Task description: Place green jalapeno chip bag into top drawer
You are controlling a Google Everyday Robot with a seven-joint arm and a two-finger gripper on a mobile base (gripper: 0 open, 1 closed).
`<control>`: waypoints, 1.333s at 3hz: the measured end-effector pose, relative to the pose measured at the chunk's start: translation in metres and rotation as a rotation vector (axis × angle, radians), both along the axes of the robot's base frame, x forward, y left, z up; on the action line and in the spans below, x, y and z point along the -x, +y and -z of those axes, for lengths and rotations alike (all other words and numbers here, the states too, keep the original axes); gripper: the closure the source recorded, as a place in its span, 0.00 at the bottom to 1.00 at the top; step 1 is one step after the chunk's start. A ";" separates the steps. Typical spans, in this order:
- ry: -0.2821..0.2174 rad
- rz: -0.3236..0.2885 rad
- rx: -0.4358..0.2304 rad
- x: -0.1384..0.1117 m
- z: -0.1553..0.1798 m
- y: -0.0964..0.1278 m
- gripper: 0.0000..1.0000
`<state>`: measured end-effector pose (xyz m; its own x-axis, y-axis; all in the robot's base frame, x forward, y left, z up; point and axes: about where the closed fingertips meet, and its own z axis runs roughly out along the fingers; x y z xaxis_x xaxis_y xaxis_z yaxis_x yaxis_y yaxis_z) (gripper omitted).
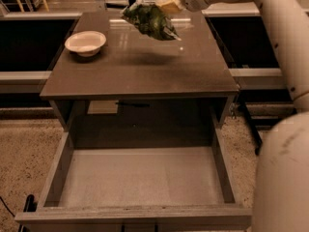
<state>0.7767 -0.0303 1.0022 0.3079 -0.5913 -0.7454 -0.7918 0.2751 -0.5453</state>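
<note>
The smooth gripper [166, 3], high over the glossy table [145, 69], pinches the crinkly, shiny foil green jalapeno chip bag [150, 21]. Far below it, the top drawer [140, 178] is matt wood.

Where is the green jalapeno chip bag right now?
In the camera view's upper middle, the chip bag hangs from the hand above the table, right of the white bowl.

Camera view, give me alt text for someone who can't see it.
The robot's gripper, at the top of the view, holds the green jalapeno chip bag in the air above the brown table. A white bowl sits on the table's left side, and the top drawer below stands pulled open toward the camera.
</note>
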 end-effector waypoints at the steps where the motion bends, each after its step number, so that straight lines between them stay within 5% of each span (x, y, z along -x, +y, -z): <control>1: -0.057 0.006 0.062 0.039 -0.019 0.009 1.00; 4: 0.024 -0.058 0.103 0.063 0.031 0.036 1.00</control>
